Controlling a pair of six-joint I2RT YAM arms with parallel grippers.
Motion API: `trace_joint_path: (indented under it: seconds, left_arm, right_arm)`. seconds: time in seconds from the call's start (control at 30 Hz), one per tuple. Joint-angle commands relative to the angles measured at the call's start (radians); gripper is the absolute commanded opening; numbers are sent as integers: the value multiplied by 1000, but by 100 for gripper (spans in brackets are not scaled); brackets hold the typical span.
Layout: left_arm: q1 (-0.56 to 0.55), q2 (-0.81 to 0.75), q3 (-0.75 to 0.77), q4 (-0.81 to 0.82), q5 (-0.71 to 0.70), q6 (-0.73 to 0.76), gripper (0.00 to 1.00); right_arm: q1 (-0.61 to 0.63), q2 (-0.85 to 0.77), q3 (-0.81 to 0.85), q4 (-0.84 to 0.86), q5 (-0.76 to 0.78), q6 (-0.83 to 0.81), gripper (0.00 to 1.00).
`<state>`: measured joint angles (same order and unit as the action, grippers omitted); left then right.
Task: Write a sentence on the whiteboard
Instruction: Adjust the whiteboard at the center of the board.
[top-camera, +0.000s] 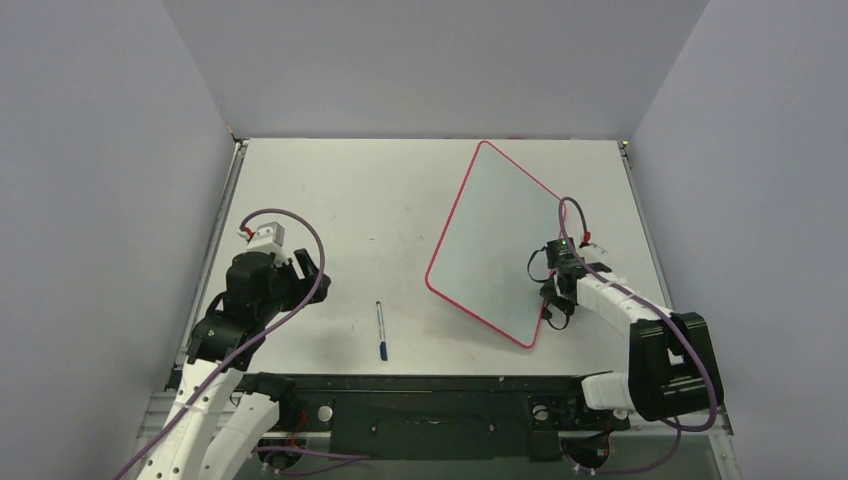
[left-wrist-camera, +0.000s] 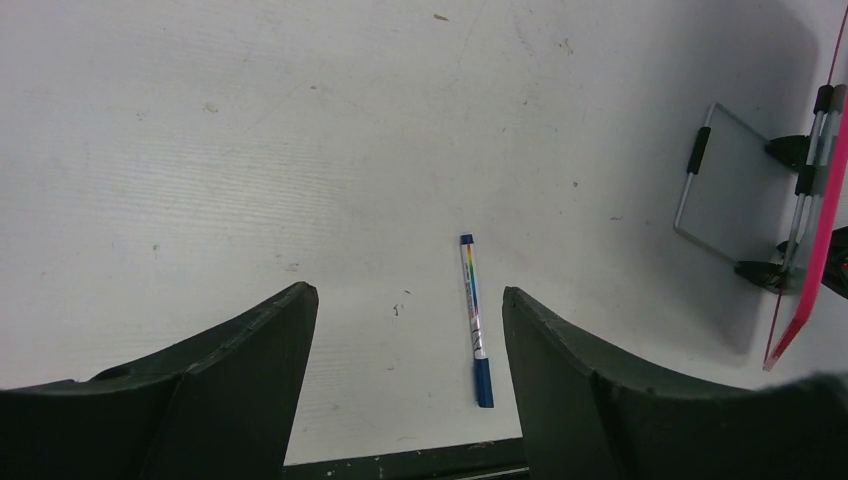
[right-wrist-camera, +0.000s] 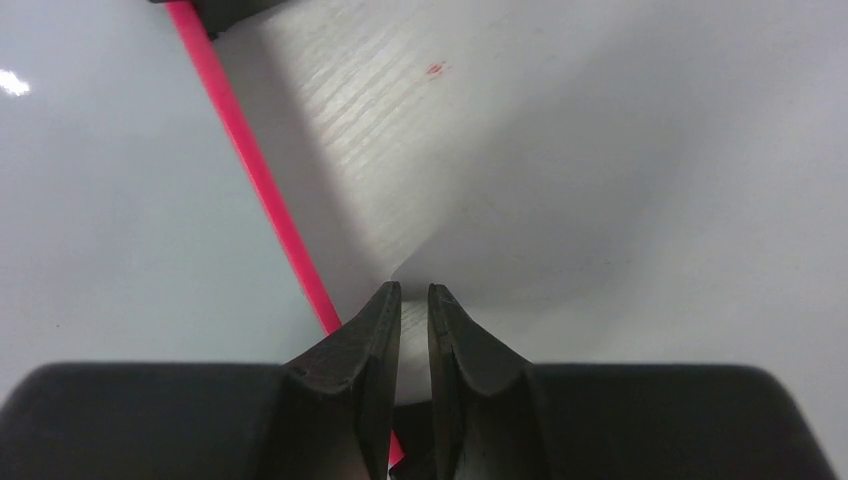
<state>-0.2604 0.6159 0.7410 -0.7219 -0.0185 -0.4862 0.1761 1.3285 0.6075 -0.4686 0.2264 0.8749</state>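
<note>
At your left, the left gripper (left-wrist-camera: 410, 298) hangs above the table (top-camera: 340, 200), jaws released and wide apart. A blue-capped pen (left-wrist-camera: 473, 318) lies on the table just beyond them. On the right half, the whiteboard (top-camera: 490, 235) leans tilted on a wire stand (left-wrist-camera: 697, 150). The right gripper (right-wrist-camera: 414, 290) is at its near right edge, jaws clenched on the red rim (right-wrist-camera: 250, 160).

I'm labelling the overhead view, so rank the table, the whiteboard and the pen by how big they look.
1. table
2. whiteboard
3. pen, by far the smallest
</note>
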Motion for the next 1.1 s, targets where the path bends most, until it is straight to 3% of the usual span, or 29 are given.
trace_joint_path:
  seconds: [0.0,0.53,1.07]
  left_arm:
    - [-3,-10,2,33,-12,9,65]
    - [-4,-14,3,32,-17,9,65]
    - [-4,-8,1,31,-22,7,65]
  right_arm:
    - [59,52,10,23,-64,65,14]
    - [284,209,127,76,-49,175,13]
    - [366,348,299,83,-63,177,13]
